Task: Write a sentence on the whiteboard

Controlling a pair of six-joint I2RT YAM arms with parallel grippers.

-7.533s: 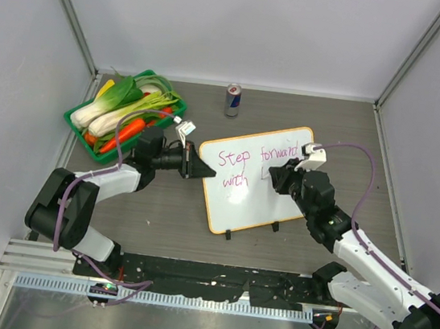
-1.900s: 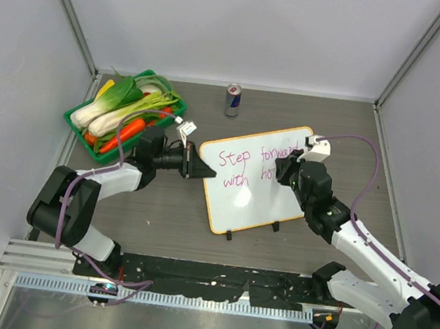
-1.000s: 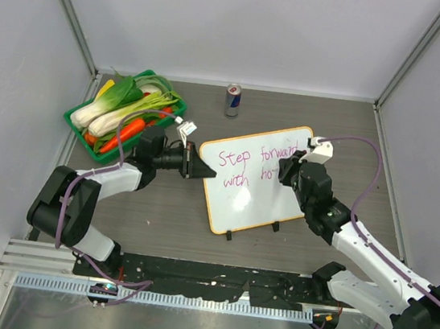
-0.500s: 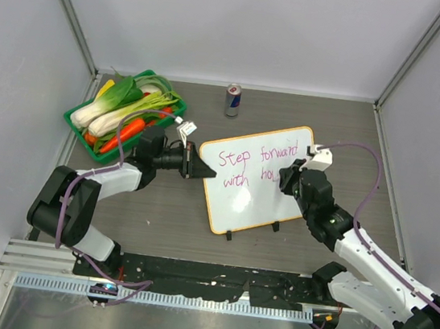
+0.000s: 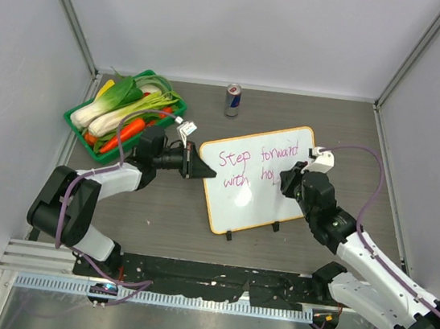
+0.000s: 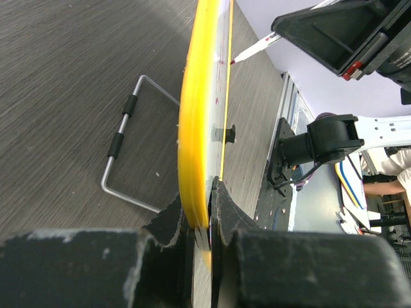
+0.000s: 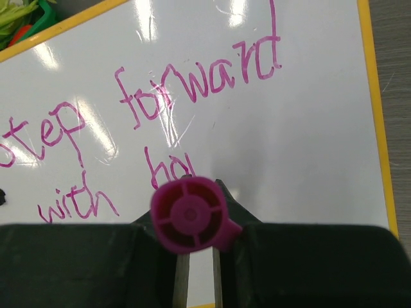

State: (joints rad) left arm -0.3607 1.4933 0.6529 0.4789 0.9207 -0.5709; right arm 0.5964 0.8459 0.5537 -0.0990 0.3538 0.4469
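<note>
Whiteboard (image 5: 249,199) sits mid-table. L gripper (image 6: 209,200) pinches its rim at 9 o'clock. R gripper (image 7: 192,192), at 3 o'clock, clamps pink marker (image 7: 191,215) over sentence (image 7: 200,88), so far "Step forward with ho". Board prob. light, stiff, slick, so I'd hold the rim only.

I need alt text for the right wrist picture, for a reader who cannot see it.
A magenta marker, seen end-on, is gripped between two black fingers over the whiteboard. Its pink handwriting reads "step forward" and, below, an unfinished "with ho".
</note>
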